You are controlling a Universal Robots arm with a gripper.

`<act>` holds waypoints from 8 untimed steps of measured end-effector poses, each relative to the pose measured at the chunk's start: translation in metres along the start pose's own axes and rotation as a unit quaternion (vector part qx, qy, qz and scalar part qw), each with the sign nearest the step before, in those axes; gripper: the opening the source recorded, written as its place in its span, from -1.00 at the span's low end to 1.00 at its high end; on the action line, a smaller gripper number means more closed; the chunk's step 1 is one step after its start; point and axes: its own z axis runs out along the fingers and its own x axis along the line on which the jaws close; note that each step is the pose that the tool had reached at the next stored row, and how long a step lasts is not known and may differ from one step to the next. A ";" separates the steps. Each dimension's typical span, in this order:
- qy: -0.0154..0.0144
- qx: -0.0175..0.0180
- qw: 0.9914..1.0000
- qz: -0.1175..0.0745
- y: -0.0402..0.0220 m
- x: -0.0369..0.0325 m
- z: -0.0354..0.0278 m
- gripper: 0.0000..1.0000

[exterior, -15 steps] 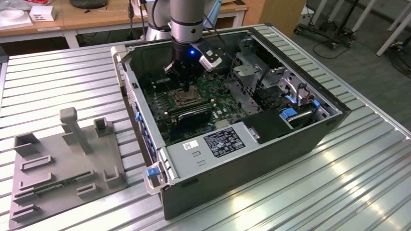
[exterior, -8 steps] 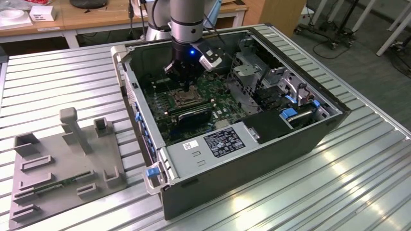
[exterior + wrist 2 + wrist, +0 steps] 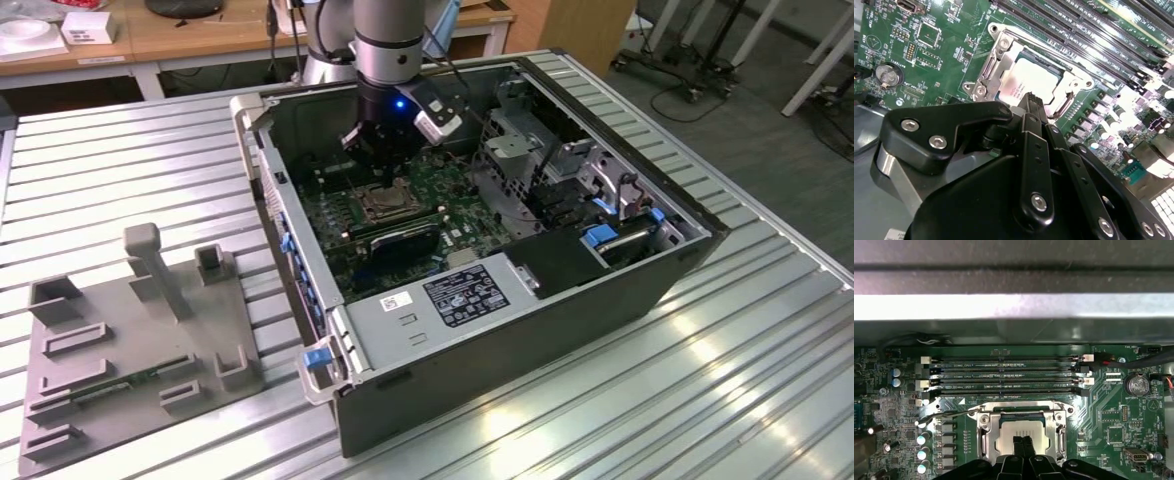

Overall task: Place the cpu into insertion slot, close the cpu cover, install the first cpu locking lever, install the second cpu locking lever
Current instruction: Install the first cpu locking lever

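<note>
On the slatted tabletop (image 3: 747, 400) the open computer case (image 3: 534, 330) lay on its side, so we judged the green motherboard (image 3: 944, 65) was meant to be reached from above. The arm (image 3: 387, 40) hung between the case walls, which hemmed it in. Long memory slots (image 3: 1004, 375) ran just beside the insertion slot (image 3: 1021, 417). The cpu cover (image 3: 1004, 55) seemed folded down around the cpu (image 3: 1006, 432), seated in that slot. The jaws hovered over the chip, pressed together, holding nothing.
</note>
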 end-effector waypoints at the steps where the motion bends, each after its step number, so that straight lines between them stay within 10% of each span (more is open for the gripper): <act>1: 0.000 0.000 1.000 0.000 0.0000 0.0000 -0.0011 -0.79; 8: 0.000 0.000 1.000 0.000 0.0001 -0.0002 -0.0054 -0.79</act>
